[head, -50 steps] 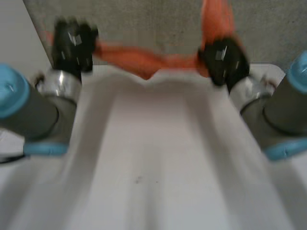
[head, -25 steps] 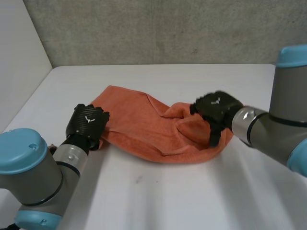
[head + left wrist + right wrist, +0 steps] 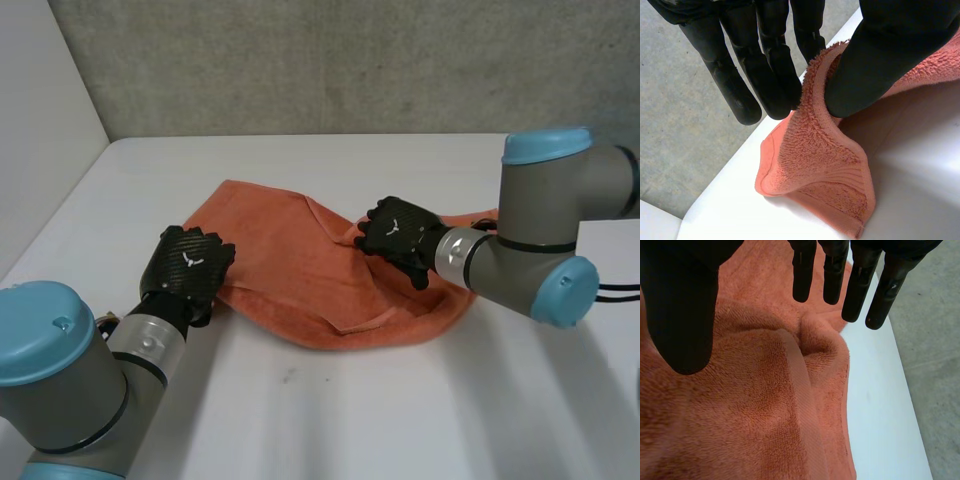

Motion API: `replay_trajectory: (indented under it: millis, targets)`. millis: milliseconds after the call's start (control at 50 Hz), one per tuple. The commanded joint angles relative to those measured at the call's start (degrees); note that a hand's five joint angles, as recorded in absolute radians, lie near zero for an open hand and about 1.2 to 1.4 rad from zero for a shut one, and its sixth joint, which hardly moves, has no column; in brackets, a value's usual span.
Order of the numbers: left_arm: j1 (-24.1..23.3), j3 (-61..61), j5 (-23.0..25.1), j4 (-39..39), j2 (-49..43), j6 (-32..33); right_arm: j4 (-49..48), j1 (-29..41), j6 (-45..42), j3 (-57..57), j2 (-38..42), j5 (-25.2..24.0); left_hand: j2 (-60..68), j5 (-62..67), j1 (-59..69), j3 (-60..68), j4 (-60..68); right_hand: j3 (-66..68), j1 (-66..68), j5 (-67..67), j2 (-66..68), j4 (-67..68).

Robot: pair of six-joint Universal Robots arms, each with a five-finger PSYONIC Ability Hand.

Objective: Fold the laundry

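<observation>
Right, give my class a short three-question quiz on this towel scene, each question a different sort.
1. True or false: the orange towel lies neatly folded into a square on the table.
2. Fill in (straight/curled): the right robot hand holds its fingers ____ over the towel.
3. The left robot hand: A pinches the towel's edge; B rests on bare table; C hovers clear.
Key: 1 false; 2 straight; 3 A.

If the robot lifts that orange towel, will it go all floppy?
Probably floppy: the orange towel lies in soft rumpled folds and droops from where the left hand pinches its edge. Likely not slippery, since its pile looks fuzzy. It shouldn't roll; it lies slumped on the table.
</observation>
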Motion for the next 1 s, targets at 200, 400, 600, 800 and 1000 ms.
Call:
replay_trajectory:
  millis: [200, 400, 600, 800, 1000]
  targets:
    - [0.09, -0.04, 0.0, -0.03, -0.07, 0.0, -0.07, -0.44, -1.0, -5.96, 7.52, -0.95, 11.26, 14.54, 14.98, 11.36, 11.43, 23.41, 26.46, 23.21, 24.53, 23.3]
    - [0.09, 0.05, -0.08, -0.21, -0.07, 0.0, -3.49, -0.44, 6.17, -8.86, 3.33, 4.13, 11.26, 14.54, 14.98, 11.36, 11.43, 58.04, 61.08, 57.83, 59.15, 57.93]
    - [0.61, 0.05, -0.08, -0.21, 1.08, 0.09, -5.44, -2.55, 22.2, 0.89, -12.26, 8.55, 11.26, 14.54, 14.98, 11.36, 11.43, 58.04, 61.08, 57.83, 59.15, 57.93]
    - [-0.44, -0.04, -0.08, -1.09, 1.08, 0.0, 7.75, -8.0, 14.64, 12.83, -18.76, 20.41, 11.26, 14.54, 14.98, 11.36, 11.43, 58.04, 61.08, 57.83, 59.15, 57.93]
    - [-1.76, -0.04, 0.0, -1.09, 0.37, -0.09, -4.45, -8.26, 20.16, 23.91, -18.85, 12.87, 11.26, 14.54, 14.98, 11.36, 11.43, 34.99, 38.04, 34.79, 36.11, 34.89]
